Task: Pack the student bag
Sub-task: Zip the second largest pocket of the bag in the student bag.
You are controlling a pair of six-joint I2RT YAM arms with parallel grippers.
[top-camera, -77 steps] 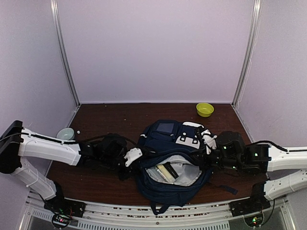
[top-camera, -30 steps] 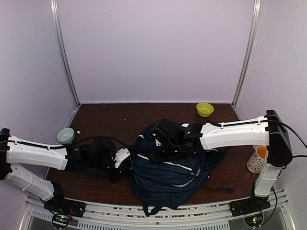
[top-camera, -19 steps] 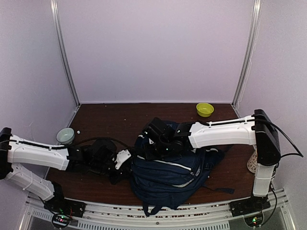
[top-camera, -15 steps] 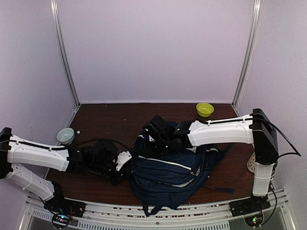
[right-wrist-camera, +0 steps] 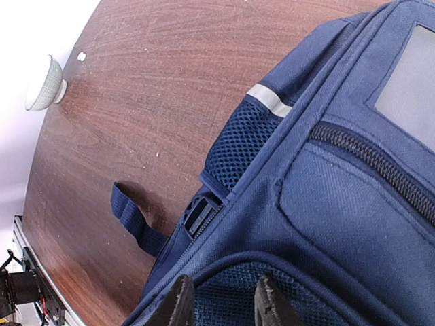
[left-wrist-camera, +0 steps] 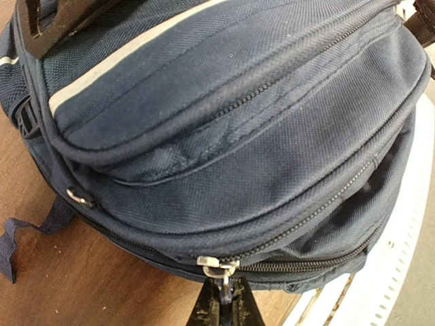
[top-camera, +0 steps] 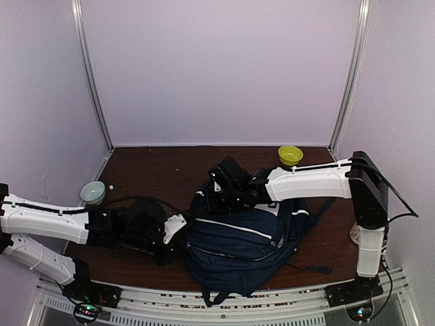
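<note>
Left gripper is pinched shut on the zip pull at the bag's left edge. The bag lies closed over between the 2 grippers. Right gripper, jaws narrowly apart and holding nothing, sits over the bag's far top; packing looks done, zipping probably remains.

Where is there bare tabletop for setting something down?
Free: the far strip of table between the pale bowl and the yellow bowl, behind the student bag. Crowded: near left, where the left arm reaches the bag.
</note>
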